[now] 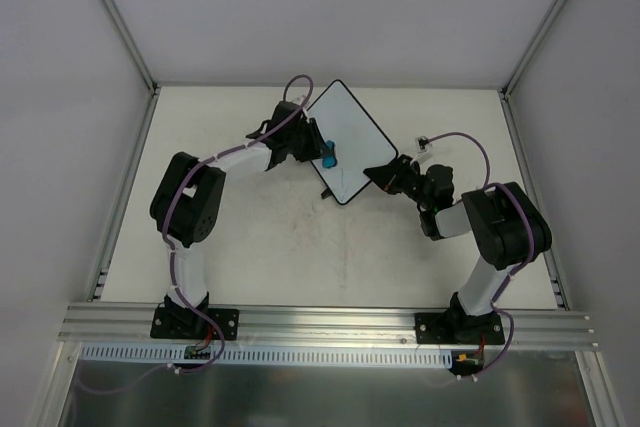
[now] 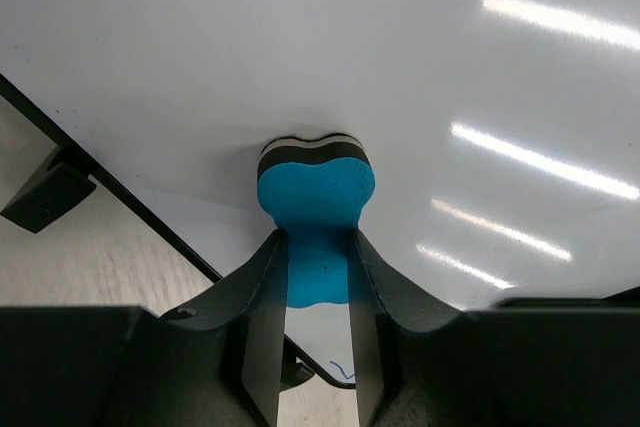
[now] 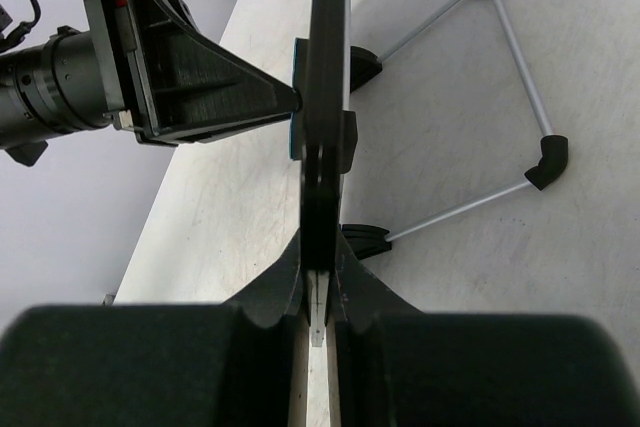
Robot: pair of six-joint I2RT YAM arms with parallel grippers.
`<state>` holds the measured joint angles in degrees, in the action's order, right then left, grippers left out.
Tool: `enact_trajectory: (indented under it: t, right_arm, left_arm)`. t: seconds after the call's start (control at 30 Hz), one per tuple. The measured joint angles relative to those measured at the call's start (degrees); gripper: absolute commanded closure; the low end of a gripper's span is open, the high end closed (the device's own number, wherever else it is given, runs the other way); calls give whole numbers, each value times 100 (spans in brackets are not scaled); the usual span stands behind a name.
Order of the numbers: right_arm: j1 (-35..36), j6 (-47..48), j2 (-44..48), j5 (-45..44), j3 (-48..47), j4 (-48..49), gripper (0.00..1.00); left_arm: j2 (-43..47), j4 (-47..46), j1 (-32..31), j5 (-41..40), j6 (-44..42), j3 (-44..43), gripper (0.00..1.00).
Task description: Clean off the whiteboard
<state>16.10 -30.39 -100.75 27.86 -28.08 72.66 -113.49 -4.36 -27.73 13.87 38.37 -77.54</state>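
The whiteboard (image 1: 352,137) is a white board with a thin black rim, standing at the middle back of the table. My left gripper (image 1: 318,153) is shut on a blue eraser block (image 1: 330,155) and presses its felt face against the board. In the left wrist view the eraser (image 2: 316,192) sits between my fingers (image 2: 260,327) on the white surface (image 2: 420,67); a small blue pen mark (image 2: 340,373) shows near the lower rim. My right gripper (image 1: 388,175) is shut on the board's right edge. In the right wrist view the board (image 3: 326,57) is edge-on in the gripper (image 3: 320,265).
A wire stand (image 3: 525,97) with black feet props the board from behind. A black tab (image 2: 45,192) sticks out of the rim. The left gripper's body (image 3: 190,72) is close on the board's other side. The beige table (image 1: 270,247) is bounded by frame posts and walls.
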Motion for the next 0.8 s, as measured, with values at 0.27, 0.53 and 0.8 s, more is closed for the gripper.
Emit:
enact_trajectory:
  t: [0.27, 0.53, 0.8]
  right_arm:
    - [0, 2, 0, 0, 0, 0, 100]
    - [-11, -2, 0, 0, 0, -4, 100]
    - [-11, -2, 0, 0, 0, -7, 100]
  left_arm:
    - [205, -334, -173, -146, -149, 415, 100]
    - [358, -518, -452, -575, -212, 645, 100]
    - [533, -824, -737, -820, -317, 964, 100]
